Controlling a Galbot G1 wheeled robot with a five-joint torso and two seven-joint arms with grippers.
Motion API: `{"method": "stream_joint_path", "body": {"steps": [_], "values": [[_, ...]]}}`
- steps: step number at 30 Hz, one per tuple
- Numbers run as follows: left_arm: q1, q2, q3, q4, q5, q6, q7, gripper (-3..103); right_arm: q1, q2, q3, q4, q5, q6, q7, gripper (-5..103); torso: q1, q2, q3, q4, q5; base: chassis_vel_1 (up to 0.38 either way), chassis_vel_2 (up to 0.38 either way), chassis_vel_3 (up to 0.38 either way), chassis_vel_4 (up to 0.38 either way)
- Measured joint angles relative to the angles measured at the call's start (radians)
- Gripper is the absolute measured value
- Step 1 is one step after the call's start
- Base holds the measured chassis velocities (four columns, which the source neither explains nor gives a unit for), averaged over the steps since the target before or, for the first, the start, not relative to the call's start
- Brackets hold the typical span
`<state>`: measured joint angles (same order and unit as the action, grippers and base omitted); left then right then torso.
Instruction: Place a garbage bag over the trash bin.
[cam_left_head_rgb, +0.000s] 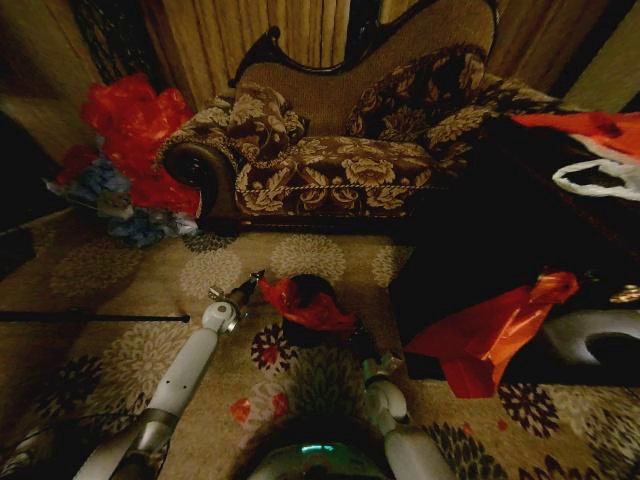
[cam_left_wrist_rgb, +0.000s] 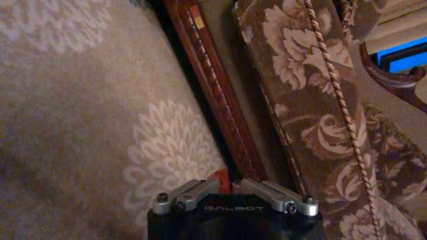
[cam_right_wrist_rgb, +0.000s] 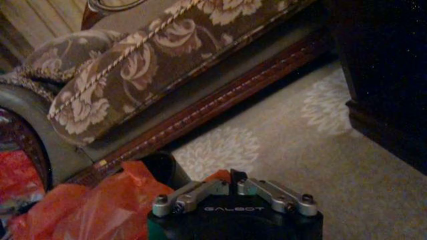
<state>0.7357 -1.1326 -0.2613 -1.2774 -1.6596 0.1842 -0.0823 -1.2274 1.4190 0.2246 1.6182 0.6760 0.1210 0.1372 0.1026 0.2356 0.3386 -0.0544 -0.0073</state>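
The small black trash bin (cam_left_head_rgb: 312, 288) stands on the patterned carpet in front of the sofa. The crinkly red garbage bag (cam_left_head_rgb: 305, 308) lies draped across its top, stretched between my two grippers. At the bag's left edge my left gripper (cam_left_head_rgb: 254, 281) is shut, with a sliver of red plastic between its fingertips (cam_left_wrist_rgb: 228, 184). My right gripper (cam_left_head_rgb: 360, 342) is at the bag's near right edge, shut on a fold of it (cam_right_wrist_rgb: 227, 179). In the right wrist view the bag (cam_right_wrist_rgb: 100, 205) bunches beside the bin's dark wall (cam_right_wrist_rgb: 168, 167).
The floral sofa (cam_left_head_rgb: 330, 160) runs across the back, its wooden base rail (cam_left_wrist_rgb: 213, 95) close to the left gripper. A heap of red plastic (cam_left_head_rgb: 135, 120) lies at left. A dark cabinet (cam_left_head_rgb: 500, 230) holds a larger red-orange bag (cam_left_head_rgb: 490, 330) at right. Red scraps (cam_left_head_rgb: 242, 408) dot the carpet.
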Motion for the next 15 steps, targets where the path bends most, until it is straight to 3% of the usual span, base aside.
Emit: {"method": "stream_joint_path", "body": {"steps": [15], "values": [[-0.006, 0.002, 0.019, 0.009, 0.003, 0.000, -0.004, 0, 0.047, -0.005, 0.002, -0.055, -0.012, -0.012, 0.006, 0, 0.000, 0.000, 0.000, 0.0000, -0.0001, 0.000, 0.000, 0.000, 0.000]]}}
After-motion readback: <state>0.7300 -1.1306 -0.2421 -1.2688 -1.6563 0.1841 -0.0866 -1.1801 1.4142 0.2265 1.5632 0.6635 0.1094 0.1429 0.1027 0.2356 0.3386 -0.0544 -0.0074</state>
